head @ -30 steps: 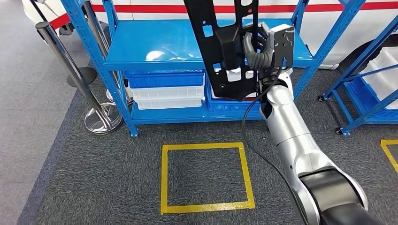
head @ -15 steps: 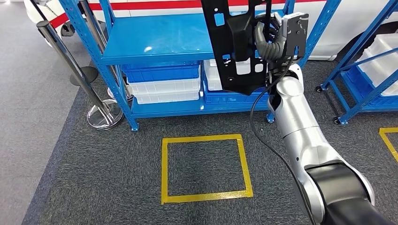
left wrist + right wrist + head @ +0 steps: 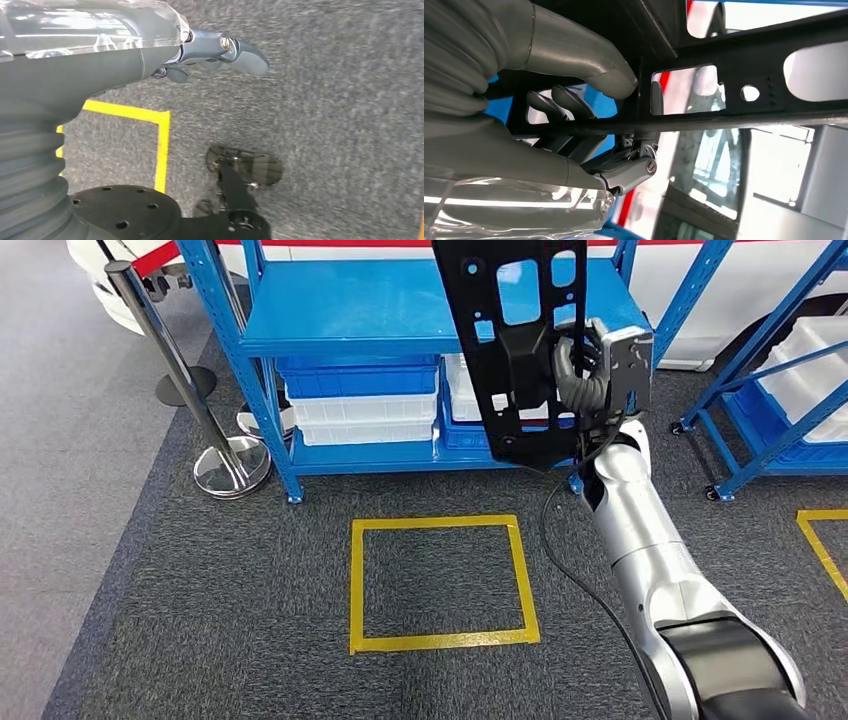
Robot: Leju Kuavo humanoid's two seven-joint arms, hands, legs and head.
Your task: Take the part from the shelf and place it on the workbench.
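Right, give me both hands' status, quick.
Left hand: holds nothing; open.
Right hand: holding the black part.

Part (image 3: 515, 350) upright in my right hand (image 3: 580, 365), held ahead of me, in front of shelf (image 3: 380, 315) and overlapping its right half. Bins (image 3: 355, 405) stacked under shelf's upper deck, on lower deck. Taped floor square (image 3: 440, 580) before shelf, left of my right arm. Post (image 3: 185, 380) on round base left of shelf. Second rack (image 3: 790, 390) far right, well apart. My left hand (image 3: 220, 50) hangs above floor, near tape corner.
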